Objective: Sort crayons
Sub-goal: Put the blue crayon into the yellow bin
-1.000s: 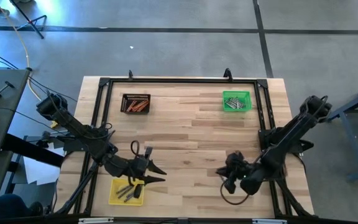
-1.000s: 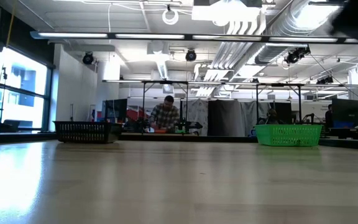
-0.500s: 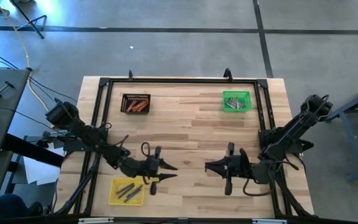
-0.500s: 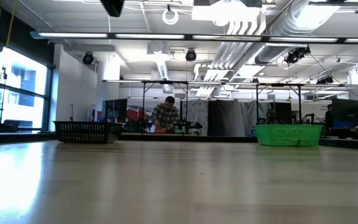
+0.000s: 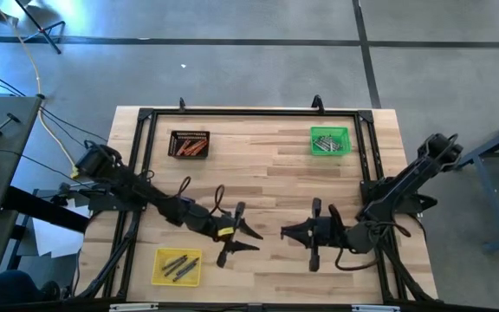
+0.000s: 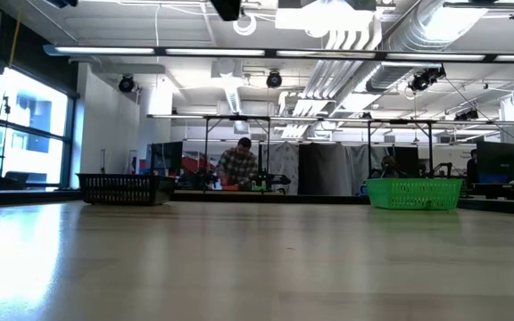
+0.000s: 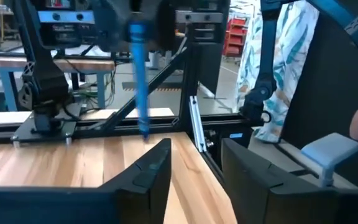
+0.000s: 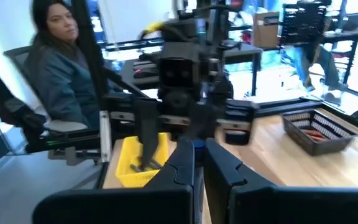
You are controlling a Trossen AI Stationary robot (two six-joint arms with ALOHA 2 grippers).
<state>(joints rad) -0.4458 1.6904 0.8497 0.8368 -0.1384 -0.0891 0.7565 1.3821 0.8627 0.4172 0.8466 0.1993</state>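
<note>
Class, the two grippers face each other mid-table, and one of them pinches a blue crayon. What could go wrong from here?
1. The right gripper is shut on the blue crayon near one end only, above the bare light wooden table. The crayon might slip or twist out and drop.
2. The open left gripper points straight at the right gripper from close by. Moving in could knock the crayon loose or clash the fingers.

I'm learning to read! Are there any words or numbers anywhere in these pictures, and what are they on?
None can be read.
The yellow tray, black tray and green tray carry no writing that shows.
The boxes and shelves in the room behind are too blurred to read.
</note>
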